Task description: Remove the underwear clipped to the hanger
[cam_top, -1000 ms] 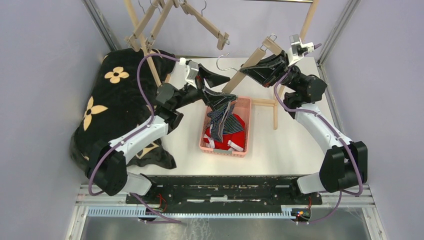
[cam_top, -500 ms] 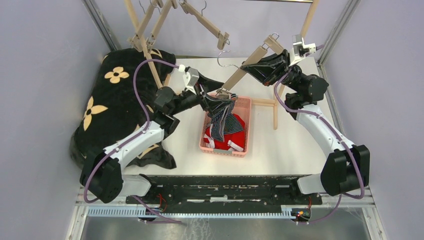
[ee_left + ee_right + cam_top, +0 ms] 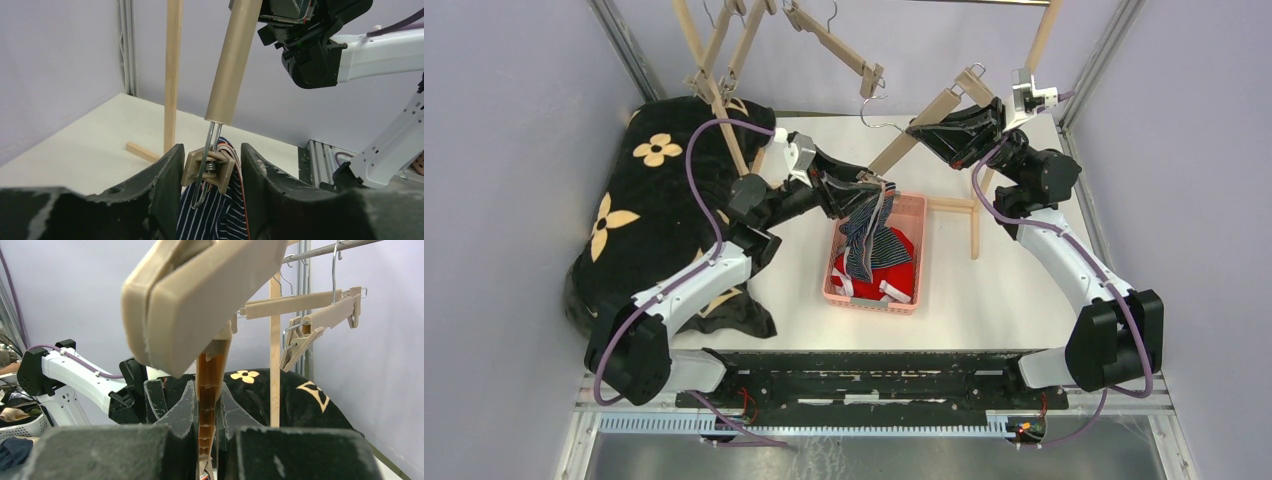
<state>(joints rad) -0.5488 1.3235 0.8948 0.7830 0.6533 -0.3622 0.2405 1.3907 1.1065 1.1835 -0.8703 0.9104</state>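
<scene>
A tan hanger [image 3: 924, 115] slants down to the left over the table. My right gripper [image 3: 921, 132] is shut on its bar [image 3: 215, 370], which stands pinched between the jaws [image 3: 207, 395]. Dark blue striped boxers [image 3: 864, 235] hang from the hanger's lower clip [image 3: 210, 167] into a pink basket [image 3: 911, 203]. My left gripper [image 3: 876, 188] is closing around that clip, with the striped cloth [image 3: 210, 215] below. Red briefs with a white waistband [image 3: 894, 275] lie in the basket.
A black blanket with tan flowers [image 3: 649, 200] covers the left side of the table. More empty tan hangers [image 3: 824, 40] hang at the back. Wooden rack posts [image 3: 974, 215] stand right of the basket, behind the clip [image 3: 172, 75].
My left gripper moved down a little at the hanger's lower clip, and its jaws came in from wide open around it. The right gripper kept its hold on the bar.
</scene>
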